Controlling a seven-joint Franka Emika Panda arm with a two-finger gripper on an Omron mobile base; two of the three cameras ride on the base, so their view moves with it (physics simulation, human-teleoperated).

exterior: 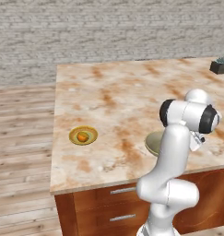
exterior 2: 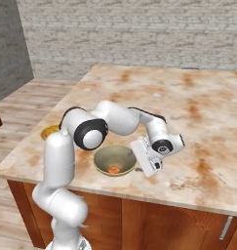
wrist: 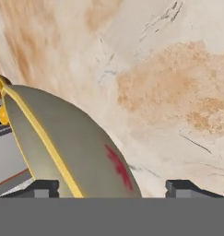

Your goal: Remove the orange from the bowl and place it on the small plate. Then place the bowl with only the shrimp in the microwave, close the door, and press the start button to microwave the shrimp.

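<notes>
At the bench's (exterior 2: 198,97) front edge, the gripper (wrist: 113,186) straddles the yellow rim of the bowl (exterior 2: 115,160), its two dark fingertips (wrist: 42,188) spread wide with the rim running between them. One tip sits over the bowl's inside, the other outside its grey-green wall. The jaws are not yet pressed onto the rim, so nothing is held. The low, sideways reach of the white arm (exterior 2: 125,119), seen from the right base camera, suits a pinch on the rim at the bowl's right side, the hold that would let the bowl be lifted without tipping.

Inside the bowl lies a small orange-red piece, most likely the shrimp (exterior 2: 114,170), resting at the bottom toward the front. It is alone there, which fits the next stage of the job: carrying the bowl to the microwave.

Farther along the front edge, near the bench's left front corner, the small plate (exterior: 83,135) sits well apart from the bowl with the orange (exterior: 82,137) resting on it, so the first part of the task looks finished. The plate is clear of the arm's working area.

At the bench's far right corner stands a small dark box (exterior: 220,67) with something greenish on top, too small to identify. Beyond the bench are a plank floor (exterior: 21,138) and a grey brick wall (exterior: 109,32).
</notes>
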